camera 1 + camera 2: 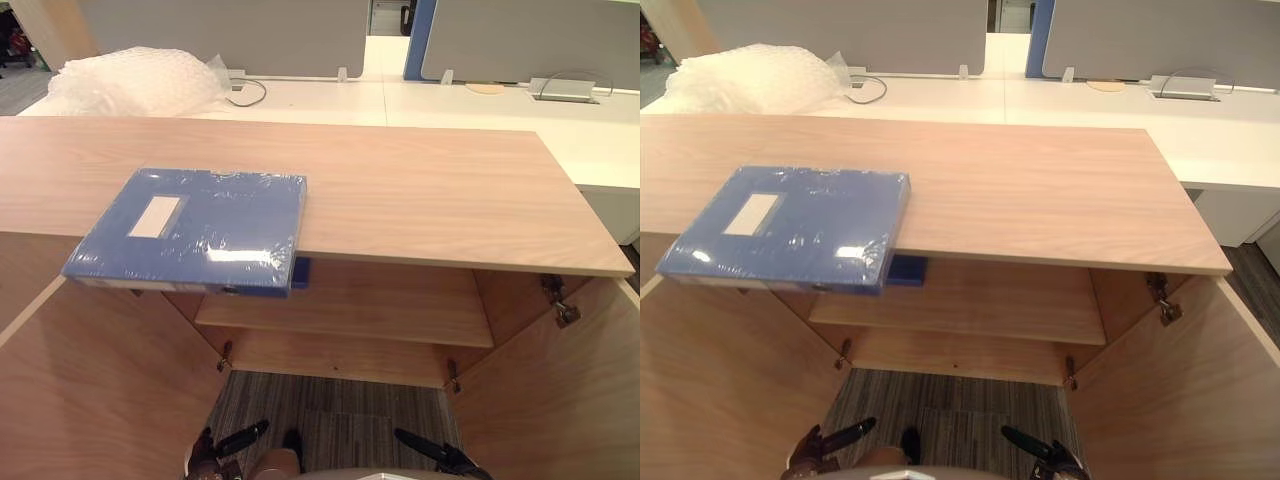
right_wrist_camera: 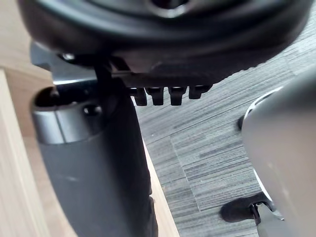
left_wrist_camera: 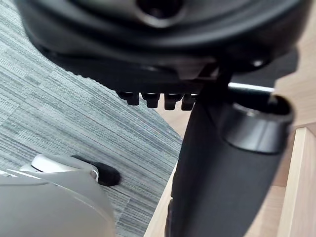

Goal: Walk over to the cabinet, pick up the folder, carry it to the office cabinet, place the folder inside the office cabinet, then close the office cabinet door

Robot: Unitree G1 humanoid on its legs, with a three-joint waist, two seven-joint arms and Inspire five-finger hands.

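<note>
Far on the left, a heap of bubble wrap (image 1: pixel 135 80) lies on a white desk (image 1: pixel 330 100). Nearer, the cabinet's left door (image 1: pixel 90 390) stands open. The blue folder (image 1: pixel 200 230), in shiny plastic, lies flat on the wooden cabinet top (image 1: pixel 430 190) at its front left. Its near edge sticks out over the open cabinet. Just under that edge a small blue thing (image 1: pixel 301 272) peeks out, mostly hidden, and I cannot tell what it is. The shelf (image 1: pixel 380 305) inside is partly hidden by the top. The right door (image 1: pixel 560 400) is open too. Down low over the grey carpet (image 1: pixel 340 410), the left hand (image 1: pixel 240 438) and right hand (image 1: pixel 425 447) are loose and hold nothing
</note>
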